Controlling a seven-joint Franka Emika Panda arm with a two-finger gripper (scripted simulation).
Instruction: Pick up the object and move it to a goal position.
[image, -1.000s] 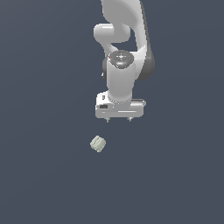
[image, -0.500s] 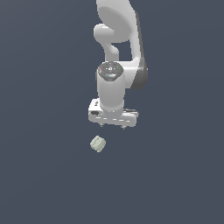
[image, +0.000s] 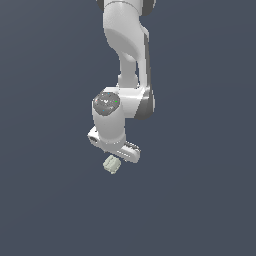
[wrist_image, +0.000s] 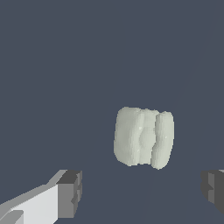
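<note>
The object (image: 111, 164) is a tiny pale grey-green, ridged, cube-like lump lying on the dark floor. In the exterior view my gripper (image: 116, 156) hangs right over it, and its white hand hides the fingers there. The wrist view shows the object (wrist_image: 144, 137) large and close, just beyond the gap between my two dark fingertips (wrist_image: 70, 194). The gripper (wrist_image: 141, 190) is open and empty, with the jaws spread wider than the object. Whether the fingers touch the floor cannot be told.
The flat dark blue-grey floor (image: 200, 200) fills both views. My white arm (image: 127, 55) rises above the gripper in the exterior view. No goal marker shows.
My arm has come down and toward the exterior view's left, from above and right of the object to directly over it. The object has not moved.
</note>
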